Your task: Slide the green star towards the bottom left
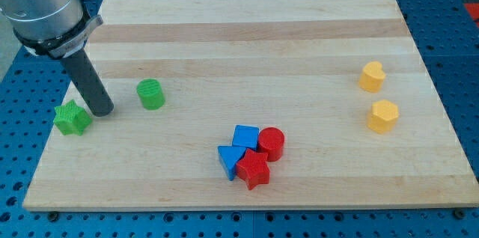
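Note:
The green star (72,119) lies near the board's left edge, in the lower left part of the view. My tip (102,110) rests on the board just right of the star and slightly above it, close to touching it. A green cylinder (150,93) stands to the right of my tip, apart from it.
A cluster sits at the bottom centre: a blue cube (245,138), a blue triangle (230,160), a red cylinder (271,144) and a red star (254,170). A yellow heart (371,76) and a yellow hexagon (382,116) sit at the right. The wooden board (247,36) ends close to the star on the left.

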`<state>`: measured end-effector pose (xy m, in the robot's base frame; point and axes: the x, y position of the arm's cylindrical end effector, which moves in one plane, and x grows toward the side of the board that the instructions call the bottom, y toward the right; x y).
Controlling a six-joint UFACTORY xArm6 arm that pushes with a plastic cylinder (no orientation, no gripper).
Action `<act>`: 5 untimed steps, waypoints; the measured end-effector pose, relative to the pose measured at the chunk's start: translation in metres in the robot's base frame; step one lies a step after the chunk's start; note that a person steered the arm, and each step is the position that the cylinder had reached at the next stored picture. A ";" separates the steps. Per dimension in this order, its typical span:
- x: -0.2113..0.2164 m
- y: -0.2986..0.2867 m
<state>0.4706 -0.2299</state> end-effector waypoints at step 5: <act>0.025 -0.030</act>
<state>0.4955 -0.2601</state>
